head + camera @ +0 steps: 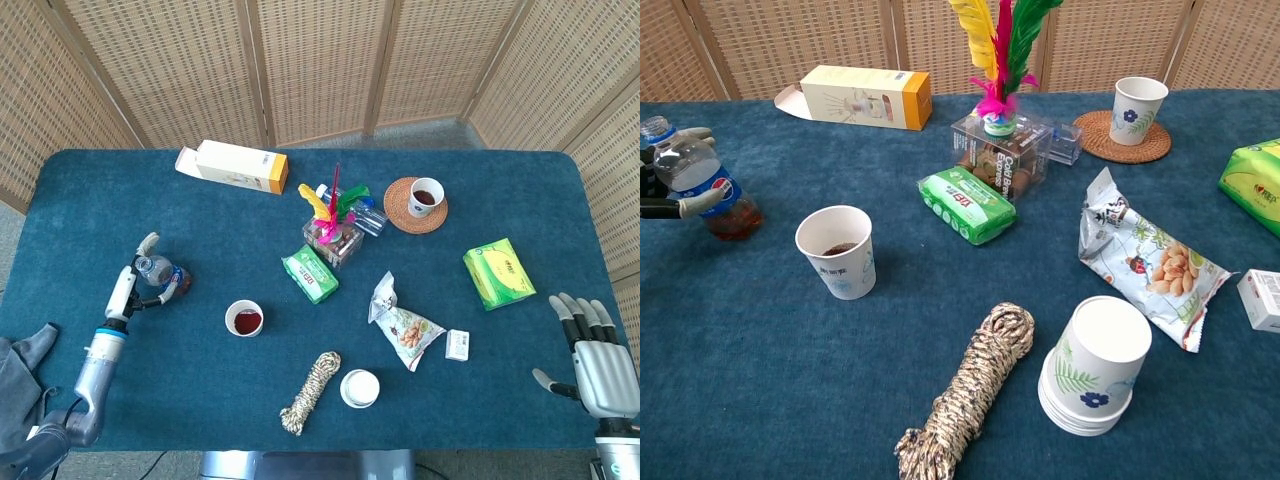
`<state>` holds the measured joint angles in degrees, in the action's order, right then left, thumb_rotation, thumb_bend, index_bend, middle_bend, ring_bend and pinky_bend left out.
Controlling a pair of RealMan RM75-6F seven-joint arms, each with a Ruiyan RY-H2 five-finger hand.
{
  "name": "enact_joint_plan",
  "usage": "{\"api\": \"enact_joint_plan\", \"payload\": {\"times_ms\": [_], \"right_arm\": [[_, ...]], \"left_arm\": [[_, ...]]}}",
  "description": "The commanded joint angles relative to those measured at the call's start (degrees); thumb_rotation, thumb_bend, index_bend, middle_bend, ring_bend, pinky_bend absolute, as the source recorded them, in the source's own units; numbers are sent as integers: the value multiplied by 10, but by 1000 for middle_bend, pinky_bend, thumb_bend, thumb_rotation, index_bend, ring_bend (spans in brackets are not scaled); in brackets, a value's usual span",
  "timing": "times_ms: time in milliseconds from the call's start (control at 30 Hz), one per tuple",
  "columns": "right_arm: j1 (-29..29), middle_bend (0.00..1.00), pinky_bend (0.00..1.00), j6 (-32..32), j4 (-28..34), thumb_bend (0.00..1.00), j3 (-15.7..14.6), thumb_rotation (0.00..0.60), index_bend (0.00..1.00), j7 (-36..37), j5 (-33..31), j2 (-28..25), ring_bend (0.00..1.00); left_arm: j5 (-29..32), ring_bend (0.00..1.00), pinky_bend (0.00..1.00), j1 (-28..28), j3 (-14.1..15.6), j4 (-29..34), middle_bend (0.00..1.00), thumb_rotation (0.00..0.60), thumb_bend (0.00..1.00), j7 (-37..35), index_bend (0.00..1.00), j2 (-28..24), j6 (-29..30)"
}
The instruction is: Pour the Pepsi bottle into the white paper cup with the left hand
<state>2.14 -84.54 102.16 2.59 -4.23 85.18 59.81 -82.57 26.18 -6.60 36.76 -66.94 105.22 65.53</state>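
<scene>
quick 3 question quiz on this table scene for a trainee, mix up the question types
1. True or false: the Pepsi bottle stands on the table.
2. Which is nearest the white cup holding dark liquid? A) rope B) green packet C) snack bag
3. Fill in: the cup at the back sits on a woven ____.

Key: 1 true, with the left hand around it. 2 B. 3 coaster.
</scene>
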Motion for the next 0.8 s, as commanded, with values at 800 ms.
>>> {"api": "enact_joint_plan", "payload": {"times_ms": [800], "right_arm": [[2, 0, 0, 5, 2, 27, -2, 600, 0, 7, 2, -2, 0]], "left_arm": [[-4, 0, 0, -3, 1, -22, 0, 600, 422, -12, 0, 4, 15]]}}
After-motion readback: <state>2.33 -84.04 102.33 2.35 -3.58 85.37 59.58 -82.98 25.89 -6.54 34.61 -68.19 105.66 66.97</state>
